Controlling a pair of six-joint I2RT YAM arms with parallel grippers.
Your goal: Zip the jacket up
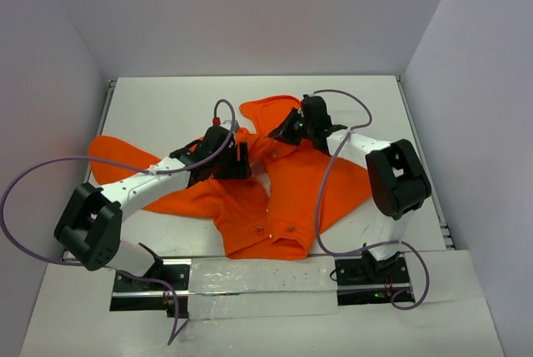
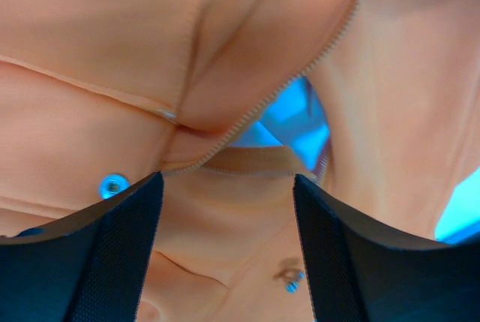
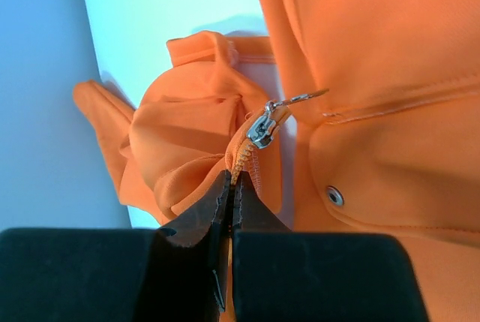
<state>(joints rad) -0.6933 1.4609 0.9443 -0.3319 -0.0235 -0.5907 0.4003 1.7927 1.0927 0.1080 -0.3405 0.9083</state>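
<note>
One jacket [image 1: 266, 199] lies spread on the white counter [image 1: 166, 103]. It is bright orange and sits roughly in the middle, just ahead of the two arm bases, with a sleeve stretched out to the left and the hood [image 1: 271, 111] bunched at the far side. Two arms reach over it, one from each side, and each carries one hand. From above, two small snaps [image 1: 260, 226] show on the lower front, side by side near the hem.

The left hand [image 1: 236, 161] sits over the jacket's upper left front. Its wrist camera shows its two fingers [image 2: 112, 254] spread wide apart, with orange cloth in the gap beyond them and nothing pinched. Whether the tips touch the cloth cannot be told. One snap [image 2: 112, 185] shows just above the left finger. A line of zipper teeth [image 2: 262, 104] runs diagonally across the fabric (the two front edges part there, and the counter shows through).

The right hand [image 1: 291, 128] is at the collar end. Its two fingers [image 3: 196, 223] are pressed together, gripping the edge of the jacket at the zipper tape. The single zipper slider [image 3: 261, 131] sits just beyond the fingertips, its pull tab sticking out to the right. One snap [image 3: 334, 196] shows on the flap beside it.
</note>
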